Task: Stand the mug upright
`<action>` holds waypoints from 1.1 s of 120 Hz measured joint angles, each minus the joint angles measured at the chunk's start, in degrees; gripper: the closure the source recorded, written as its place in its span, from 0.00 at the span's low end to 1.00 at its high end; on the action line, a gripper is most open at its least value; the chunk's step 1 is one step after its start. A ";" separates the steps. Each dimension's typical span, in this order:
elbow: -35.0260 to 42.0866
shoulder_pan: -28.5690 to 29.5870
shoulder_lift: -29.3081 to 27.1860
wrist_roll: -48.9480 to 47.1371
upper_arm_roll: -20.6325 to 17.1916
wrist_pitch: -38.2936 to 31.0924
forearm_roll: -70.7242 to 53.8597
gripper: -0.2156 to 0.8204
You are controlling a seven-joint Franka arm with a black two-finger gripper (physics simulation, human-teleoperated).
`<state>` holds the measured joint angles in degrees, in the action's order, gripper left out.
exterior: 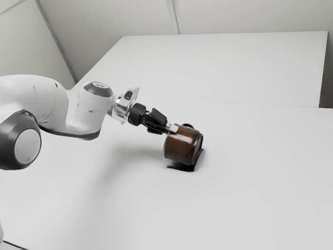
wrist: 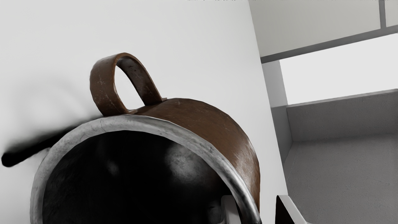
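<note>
- The round brown mug with a worn grey rim (exterior: 181, 146) lies on its side, low at the white counter (exterior: 250, 203). I cannot tell if it is a tiny bit off it.
- Its mouth faces the hand, and its bottom faces the exterior view's right.
- Its brown loop handle (wrist: 101, 85) sticks out from its side.
- The black two-finger hand (exterior: 172, 128) is released: one finger (wrist: 230, 210) is inside the mouth, the other (wrist: 292, 211) outside, with a gap beside the wall.
- The big white arm (exterior: 78, 114) reaches in from the exterior view's left.
- The step now looks like getting a grip on the rim. Next, the hand should pinch the wall, then lift and tip the mug, bottom down.
</note>
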<state>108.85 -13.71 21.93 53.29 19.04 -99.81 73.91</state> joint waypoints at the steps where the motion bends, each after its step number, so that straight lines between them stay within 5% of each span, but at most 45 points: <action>1: 0.02 0.00 0.00 0.05 -0.02 0.00 0.08 0.80; 24: 0.15 -0.05 -0.09 0.92 -0.24 -0.11 1.20 0.91; 68: 0.07 -1.10 -3.48 1.67 -0.32 -2.67 -0.09 0.97; 132: 2.39 -9.11 -10.28 -12.75 1.05 -23.64 -21.79 0.97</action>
<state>111.24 -22.82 11.65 40.54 20.09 -123.45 52.12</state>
